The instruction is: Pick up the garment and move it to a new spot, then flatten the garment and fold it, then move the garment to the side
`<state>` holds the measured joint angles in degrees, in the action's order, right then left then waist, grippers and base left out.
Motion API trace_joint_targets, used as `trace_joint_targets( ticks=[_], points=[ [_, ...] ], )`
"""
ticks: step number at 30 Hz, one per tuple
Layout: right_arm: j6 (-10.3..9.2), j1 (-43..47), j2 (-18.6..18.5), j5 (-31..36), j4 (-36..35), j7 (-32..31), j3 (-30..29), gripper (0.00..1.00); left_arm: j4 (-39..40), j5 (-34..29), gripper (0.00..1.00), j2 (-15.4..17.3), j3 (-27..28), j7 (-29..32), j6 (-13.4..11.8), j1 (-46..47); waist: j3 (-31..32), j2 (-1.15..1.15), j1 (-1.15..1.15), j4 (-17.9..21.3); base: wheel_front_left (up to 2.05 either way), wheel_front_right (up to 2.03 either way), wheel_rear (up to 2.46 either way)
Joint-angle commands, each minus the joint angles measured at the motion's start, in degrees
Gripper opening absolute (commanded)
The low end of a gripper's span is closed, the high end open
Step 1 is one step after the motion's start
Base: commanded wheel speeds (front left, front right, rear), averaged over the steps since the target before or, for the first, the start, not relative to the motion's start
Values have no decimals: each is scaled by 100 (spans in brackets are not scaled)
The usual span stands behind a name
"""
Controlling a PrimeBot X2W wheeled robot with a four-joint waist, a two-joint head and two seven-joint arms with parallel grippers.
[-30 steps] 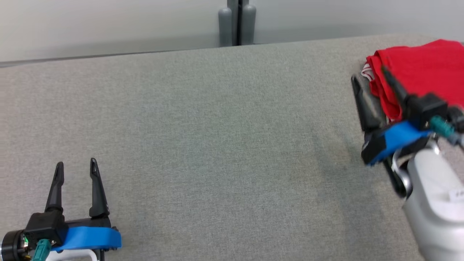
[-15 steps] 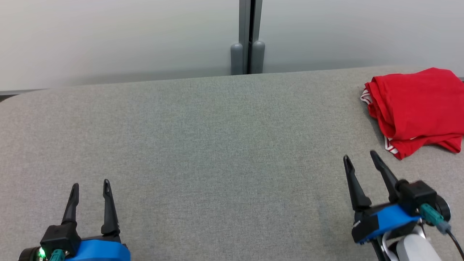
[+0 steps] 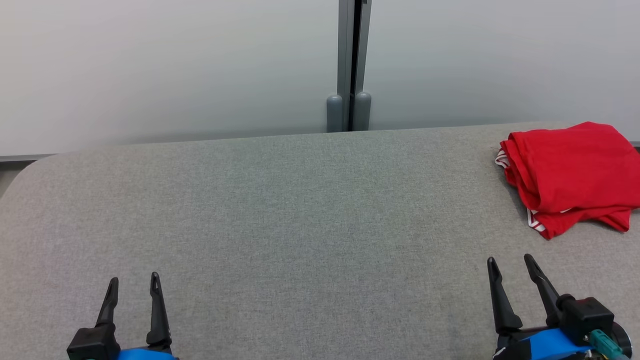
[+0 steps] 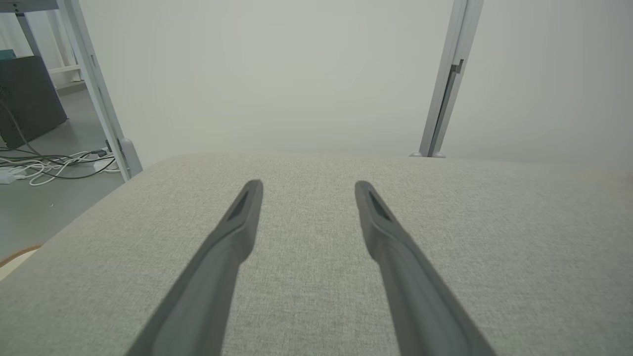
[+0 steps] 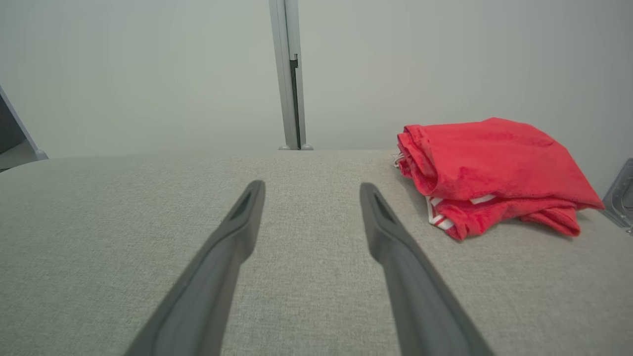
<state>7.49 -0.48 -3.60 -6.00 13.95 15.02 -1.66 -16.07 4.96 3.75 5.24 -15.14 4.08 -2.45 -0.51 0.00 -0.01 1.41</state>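
While both arms sit low at the near edge of the grey fabric-covered table [image 3: 300,210], the left gripper [image 3: 134,278] has its two long dark fingers spread wide with nothing between them. They point away across the cloth at the near left corner. The right gripper [image 3: 510,259] at the near right is spread just as wide and also holds nothing, its fingers leaning slightly to the left in the head view.

Ahead of the right gripper and off to its right lies the red garment [image 3: 570,175], well apart from the fingertips and touching neither gripper. It is folded into a thick, slightly rumpled bundle with white striped trim showing at its left and near edges. It sits by the table's far right corner.

Behind the table stand pale wall panels, joined by a grey upright post [image 3: 350,65] with two rounded feet at the table's far edge. In the left wrist view, white and black cables [image 4: 49,165] lie on the floor past the table's left side, near a dark cabinet [image 4: 27,99].
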Motion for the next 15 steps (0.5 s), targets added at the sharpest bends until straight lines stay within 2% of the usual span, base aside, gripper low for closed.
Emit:
trace_joint_targets(
  ticks=[1,15],
  points=[
    [1,92,33,43,-25,20,-10,100,-7,-35,100,1,26,2,19,-67,8,0,1,-1,0,0,0],
    [1,124,71,44,48,20,-3,100,-107,-72,100,7,55,2,23,-18,53,0,1,-8,0,0,0]
  ],
)
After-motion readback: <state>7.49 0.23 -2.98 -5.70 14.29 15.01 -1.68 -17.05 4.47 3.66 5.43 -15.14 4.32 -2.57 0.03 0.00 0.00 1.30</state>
